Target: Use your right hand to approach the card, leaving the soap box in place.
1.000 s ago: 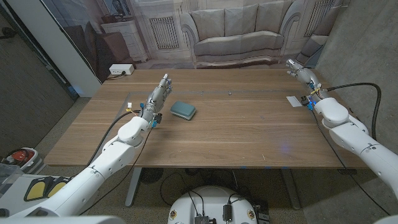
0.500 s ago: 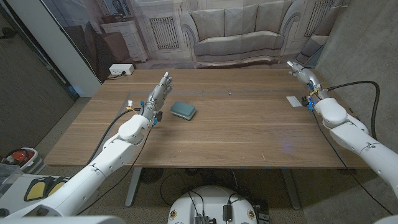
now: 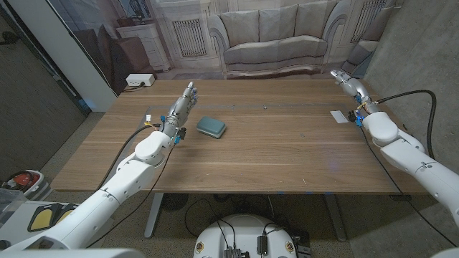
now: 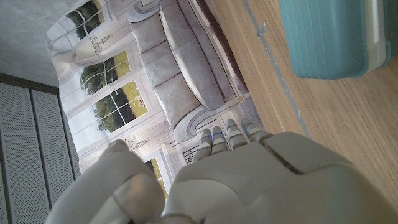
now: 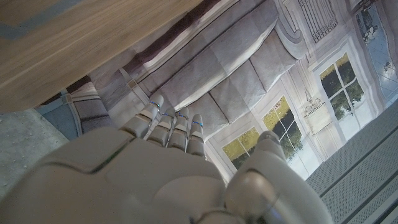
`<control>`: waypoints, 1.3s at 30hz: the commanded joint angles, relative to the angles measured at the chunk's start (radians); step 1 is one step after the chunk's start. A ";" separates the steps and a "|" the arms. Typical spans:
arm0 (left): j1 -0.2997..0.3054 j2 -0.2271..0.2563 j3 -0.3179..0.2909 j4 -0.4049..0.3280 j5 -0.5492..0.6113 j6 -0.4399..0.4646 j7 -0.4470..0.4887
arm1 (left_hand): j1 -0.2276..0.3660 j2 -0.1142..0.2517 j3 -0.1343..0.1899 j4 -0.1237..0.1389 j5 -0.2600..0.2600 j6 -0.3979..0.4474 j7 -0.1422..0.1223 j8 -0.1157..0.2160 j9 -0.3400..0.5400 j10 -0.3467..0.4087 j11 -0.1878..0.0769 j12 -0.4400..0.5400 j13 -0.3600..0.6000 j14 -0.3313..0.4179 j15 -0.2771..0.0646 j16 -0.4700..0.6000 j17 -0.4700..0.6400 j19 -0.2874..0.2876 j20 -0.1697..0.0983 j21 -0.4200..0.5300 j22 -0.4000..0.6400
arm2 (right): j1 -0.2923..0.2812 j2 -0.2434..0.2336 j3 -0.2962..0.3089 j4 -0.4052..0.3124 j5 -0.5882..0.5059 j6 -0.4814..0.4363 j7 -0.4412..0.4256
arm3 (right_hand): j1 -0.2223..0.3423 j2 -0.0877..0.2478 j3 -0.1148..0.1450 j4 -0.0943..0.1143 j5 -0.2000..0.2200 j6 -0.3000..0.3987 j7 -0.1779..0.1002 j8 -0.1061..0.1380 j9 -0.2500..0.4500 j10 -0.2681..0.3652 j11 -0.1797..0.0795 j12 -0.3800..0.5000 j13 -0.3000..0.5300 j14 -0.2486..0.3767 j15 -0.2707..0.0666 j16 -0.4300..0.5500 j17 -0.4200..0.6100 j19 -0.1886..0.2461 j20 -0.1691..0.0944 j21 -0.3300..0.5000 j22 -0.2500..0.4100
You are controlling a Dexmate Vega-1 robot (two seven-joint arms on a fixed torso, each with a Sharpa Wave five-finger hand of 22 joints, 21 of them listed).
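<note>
Tabletop (image 3: 272, 150) of brown wood planks, spreading wide under both arms and carrying the task's things. Sitting just left of the middle: teal rounded-rectangle soap box (image 3: 211, 127), lying just beside the left robot hand (image 3: 183, 105), apart from it as far as can be judged. Reaching forward with fingers straight and close together, holding nothing, that left robot hand. Showing also in the left wrist view, that same soap box (image 4: 333, 37), cut off at the picture's edge.

Hovering near the tabletop's far right corner: right robot hand (image 3: 346, 82), fingers stretched out and lying side by side, gripping nothing; hanging above the wood, not touching it. Looking past those straight fingers (image 5: 168, 127) in the right wrist view toward a printed sofa backdrop, with no sight of the target there.

Lying flat by the right edge: small pale grey rectangular card (image 3: 338, 115), nearer the robot than the right robot hand and just inboard of the right forearm. Running roughly front to back, its long axis, though too small for certainty. Being far closer to the right robot hand than to the left, so likely calling for drawing back and down toward the robot, staying well away from the soap box. Remaining unreadable: card's thickness and any markings.
</note>
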 commanded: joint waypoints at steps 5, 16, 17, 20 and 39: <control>0.015 -0.002 -0.013 0.005 -0.016 -0.014 -0.004 | 0.010 0.002 -0.007 -0.001 0.005 0.015 0.003 0.002 0.005 0.008 -0.007 0.000 0.005 0.008 0.001 0.005 0.004 0.006 -0.016 0.001 0.002 | 0.009 -0.019 -0.017 0.004 -0.056 -0.092 -0.072 | 0.000 -0.003 -0.007 -0.001 0.006 0.010 -0.001 0.006 0.003 0.007 -0.001 0.005 0.005 0.007 0.002 0.001 0.003 0.008 -0.052 0.004 0.005; 0.029 0.008 -0.022 -0.010 -0.020 -0.010 0.003 | 0.012 0.004 -0.008 -0.001 0.005 0.013 0.005 0.000 0.005 0.006 -0.004 -0.002 0.005 0.007 0.003 0.004 0.004 0.008 -0.012 0.001 0.002 | 0.011 -0.031 -0.043 0.002 -0.125 -0.136 -0.140 | 0.000 -0.003 -0.008 -0.001 0.008 0.006 -0.008 0.003 0.004 0.004 -0.002 0.003 0.006 0.004 0.003 -0.002 0.003 0.002 -0.052 0.001 0.005; 0.031 0.009 -0.023 -0.012 -0.019 -0.010 0.004 | 0.012 0.005 -0.008 -0.001 0.005 0.013 0.005 0.000 0.005 0.007 -0.004 -0.002 0.005 0.007 0.003 0.004 0.004 0.008 -0.012 0.001 0.002 | 0.010 -0.033 -0.044 -0.003 -0.131 -0.147 -0.145 | -0.001 -0.003 -0.008 -0.001 0.009 0.006 -0.009 0.003 0.004 0.003 -0.003 0.002 0.006 0.003 0.002 -0.003 0.003 0.001 -0.051 0.000 0.005; 0.036 0.010 -0.026 -0.016 -0.020 -0.010 0.009 | 0.012 0.005 -0.008 -0.001 0.005 0.014 0.006 0.000 0.005 0.007 -0.003 -0.002 0.005 0.008 0.002 0.004 0.004 0.008 -0.010 0.001 0.002 | 0.010 -0.040 -0.049 -0.010 -0.142 -0.157 -0.150 | -0.001 -0.003 -0.008 -0.001 0.010 0.002 -0.009 0.001 0.004 0.001 -0.004 0.001 0.006 0.001 0.002 -0.004 0.003 -0.001 -0.051 -0.001 0.005; 0.052 0.018 -0.035 -0.025 -0.029 -0.019 0.001 | 0.014 0.008 -0.011 -0.001 0.004 0.012 0.005 -0.003 0.006 0.005 -0.001 -0.005 0.005 0.006 0.007 0.002 0.004 0.002 -0.012 -0.003 0.002 | -0.022 -0.069 -0.067 -0.099 -0.218 -0.273 -0.223 | -0.001 -0.002 -0.010 -0.001 0.015 -0.008 -0.011 -0.004 0.004 -0.009 -0.004 -0.005 0.006 -0.019 0.000 -0.012 0.003 -0.025 -0.053 -0.011 0.005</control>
